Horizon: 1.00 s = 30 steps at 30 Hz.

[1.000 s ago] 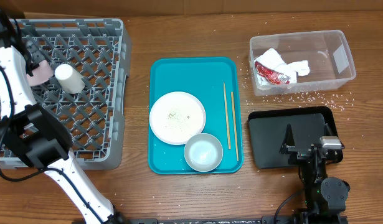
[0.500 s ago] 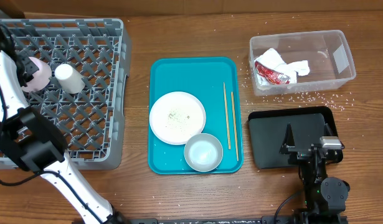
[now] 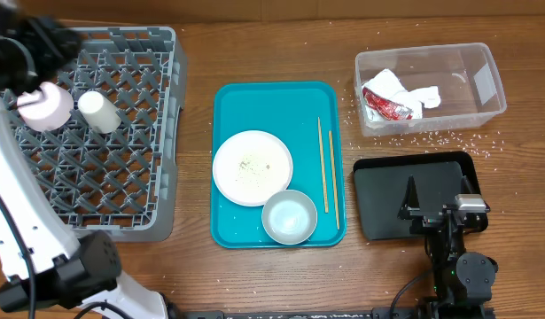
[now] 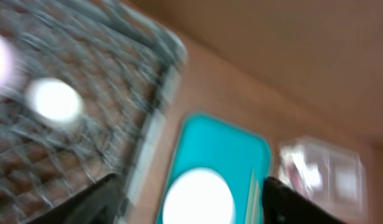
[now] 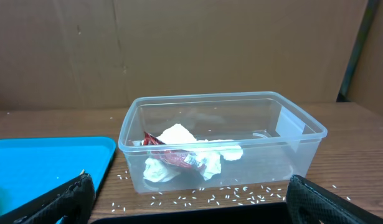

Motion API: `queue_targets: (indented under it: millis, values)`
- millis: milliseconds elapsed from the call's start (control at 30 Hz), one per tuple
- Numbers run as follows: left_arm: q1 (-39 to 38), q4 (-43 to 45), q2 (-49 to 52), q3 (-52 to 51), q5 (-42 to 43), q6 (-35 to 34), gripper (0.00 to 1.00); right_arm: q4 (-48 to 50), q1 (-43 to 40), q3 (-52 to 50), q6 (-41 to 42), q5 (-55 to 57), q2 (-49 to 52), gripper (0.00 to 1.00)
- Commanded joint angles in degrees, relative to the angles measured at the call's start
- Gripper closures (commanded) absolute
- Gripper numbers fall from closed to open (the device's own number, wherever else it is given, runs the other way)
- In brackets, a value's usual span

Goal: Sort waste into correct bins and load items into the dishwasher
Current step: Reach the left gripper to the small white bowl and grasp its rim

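Left pincer [image 4: 190, 186] and right pincer [image 5: 188, 190] are spread wide, empty; the plate [image 3: 253, 167], nine o'clock on the tray [image 3: 281, 106], is best gripped by its rim.

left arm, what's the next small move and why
Probably swing the left gripper toward the bowl on the teal tray: its jaws look open and empty, pink cup and white cup sit in the rack, plate and chopsticks wait too.

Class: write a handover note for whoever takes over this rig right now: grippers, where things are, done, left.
Left gripper open, empty, above the dish rack. Right gripper open, empty, parked over the black bin.
Done: pink cup and white cup in the rack; wrapper and tissues in the clear bin.
Left: plate, bowl and chopsticks on the teal tray.
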Motion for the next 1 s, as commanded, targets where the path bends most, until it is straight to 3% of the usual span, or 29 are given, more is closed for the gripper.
queue_targets:
  millis: [0,100,333,600,800,967]
  values:
    - [-5.86,-8.35,1.57,-0.63,5.14,10.16,0.20,0.31,-0.20,-0.57,-0.07,0.31,-0.52,0.00]
    - [-9.66,-13.99,1.68,-0.87,4.61,14.56,0.19,0.31,-0.20,-0.57,-0.04,0.31,-0.52,0.00]
    - [-25.31,-13.99,0.15,-6.97,0.55,13.73,0.18,0.31,-0.20,-0.57,-0.04,0.31,-0.52,0.00]
    - [-46.29,-13.79,0.15,-22.64,-3.13,13.00,0.18,0.31,-0.20,-0.57,-0.04,0.31,-0.52,0.00]
    - [-59.82,-6.19,0.15,-36.28,-12.09,1.29,0.17,0.31,-0.20,-0.59,-0.04,0.33,-0.52,0.00]
    - [-66.18,1.60,0.15,-42.66,-12.85,-3.65,0.20,0.31,-0.20,-0.59,-0.04,0.31,-0.52,0.00]
